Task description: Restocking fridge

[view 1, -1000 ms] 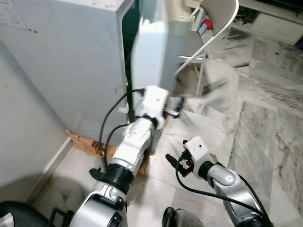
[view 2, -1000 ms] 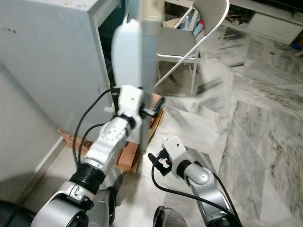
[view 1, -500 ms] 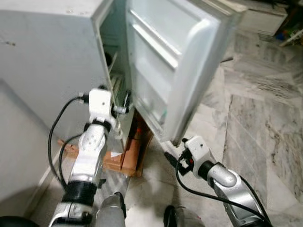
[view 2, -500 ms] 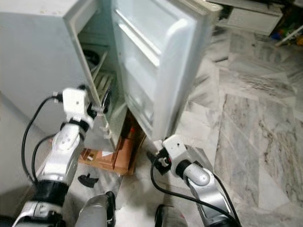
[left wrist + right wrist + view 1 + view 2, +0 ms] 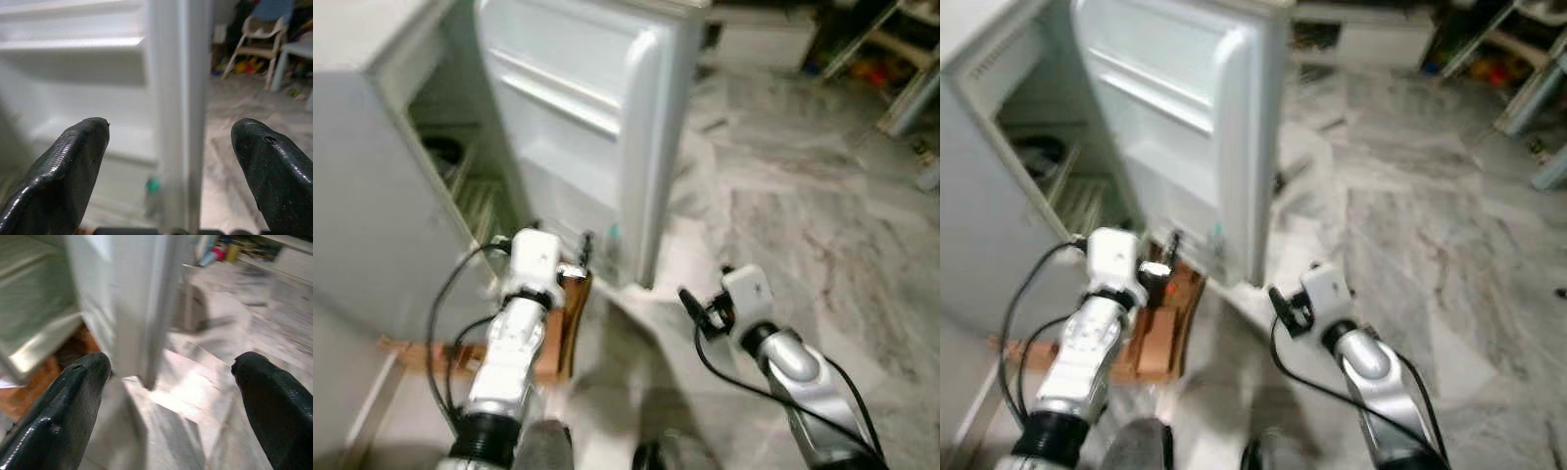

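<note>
The grey fridge (image 5: 372,235) stands at the left with its white door (image 5: 597,127) swung open, so the wire shelves (image 5: 475,201) and a dark bowl (image 5: 445,154) inside can be seen. My left gripper (image 5: 584,253) is open and empty, low before the door's inner side. In the left wrist view the door's free edge (image 5: 178,112) lies ahead between the spread fingers (image 5: 73,161). My right gripper (image 5: 693,302) is also open and empty, low over the floor just right of the door's bottom corner (image 5: 146,377).
Brown wooden blocks (image 5: 570,313) lie under the fridge's front. Marble floor (image 5: 803,215) stretches to the right. Low white furniture (image 5: 759,39) and colourful clutter (image 5: 881,59) stand at the back; a white chair (image 5: 257,36) shows past the door.
The head views have swung right and are blurred. Compared with one second ago the door stands wide open, and my left gripper has left its edge and sits lower.
</note>
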`<state>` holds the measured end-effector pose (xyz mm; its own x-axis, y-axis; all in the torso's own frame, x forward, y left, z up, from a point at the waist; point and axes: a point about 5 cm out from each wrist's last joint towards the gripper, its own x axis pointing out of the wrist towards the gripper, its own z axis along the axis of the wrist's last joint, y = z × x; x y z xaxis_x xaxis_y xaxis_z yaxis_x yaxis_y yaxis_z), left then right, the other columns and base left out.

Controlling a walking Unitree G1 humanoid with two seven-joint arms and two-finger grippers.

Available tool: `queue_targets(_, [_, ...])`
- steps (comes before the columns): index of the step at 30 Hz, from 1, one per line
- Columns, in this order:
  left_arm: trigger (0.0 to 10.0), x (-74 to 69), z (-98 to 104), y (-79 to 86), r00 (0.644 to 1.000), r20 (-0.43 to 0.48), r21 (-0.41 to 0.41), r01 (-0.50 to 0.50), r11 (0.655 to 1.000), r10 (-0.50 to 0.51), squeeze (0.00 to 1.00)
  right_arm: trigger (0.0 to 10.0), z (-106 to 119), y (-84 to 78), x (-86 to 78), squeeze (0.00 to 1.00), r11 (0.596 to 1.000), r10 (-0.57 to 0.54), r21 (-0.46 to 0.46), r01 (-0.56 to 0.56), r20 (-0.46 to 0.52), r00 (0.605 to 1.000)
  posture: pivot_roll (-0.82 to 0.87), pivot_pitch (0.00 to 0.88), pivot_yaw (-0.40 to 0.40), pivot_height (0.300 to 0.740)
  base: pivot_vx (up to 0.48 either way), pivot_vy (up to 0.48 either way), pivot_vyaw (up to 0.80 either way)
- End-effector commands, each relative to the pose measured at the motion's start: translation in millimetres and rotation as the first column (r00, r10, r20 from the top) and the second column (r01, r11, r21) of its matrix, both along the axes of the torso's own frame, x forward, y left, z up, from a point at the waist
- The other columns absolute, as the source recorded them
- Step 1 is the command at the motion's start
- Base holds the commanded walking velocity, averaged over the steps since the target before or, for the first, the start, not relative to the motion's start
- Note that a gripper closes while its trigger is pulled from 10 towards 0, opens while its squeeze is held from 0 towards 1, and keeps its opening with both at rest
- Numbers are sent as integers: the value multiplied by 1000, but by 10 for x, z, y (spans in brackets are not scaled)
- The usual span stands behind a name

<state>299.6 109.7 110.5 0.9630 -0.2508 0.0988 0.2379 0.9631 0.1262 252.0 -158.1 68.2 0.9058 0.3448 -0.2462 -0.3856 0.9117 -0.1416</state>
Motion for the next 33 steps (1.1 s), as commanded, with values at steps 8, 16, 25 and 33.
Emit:
queue_targets(8, [10000,35,-73,129,995,-29,77,-88,993,91,0,10000,24,62,17,0,1000,4,-1,-4,41,999,47,107,-17,740,474,0,0])
queue_targets(16, [10000,151,-100,119,991,-39,120,-125,985,131,0,10000,22,69,28,0,1000,9,-3,-9,49,999,48,105,-22,740,479,0,0])
queue_targets(25, [10000,283,-119,325,954,-64,126,-283,951,292,0,10000,12,64,14,0,1000,-7,10,7,56,998,38,106,-13,740,139,304,0])
queue_targets(33, [10000,123,-237,165,976,-85,93,-193,977,201,0,10000,-1,81,19,0,1000,1,7,-1,50,999,51,110,-20,740,0,0,0])
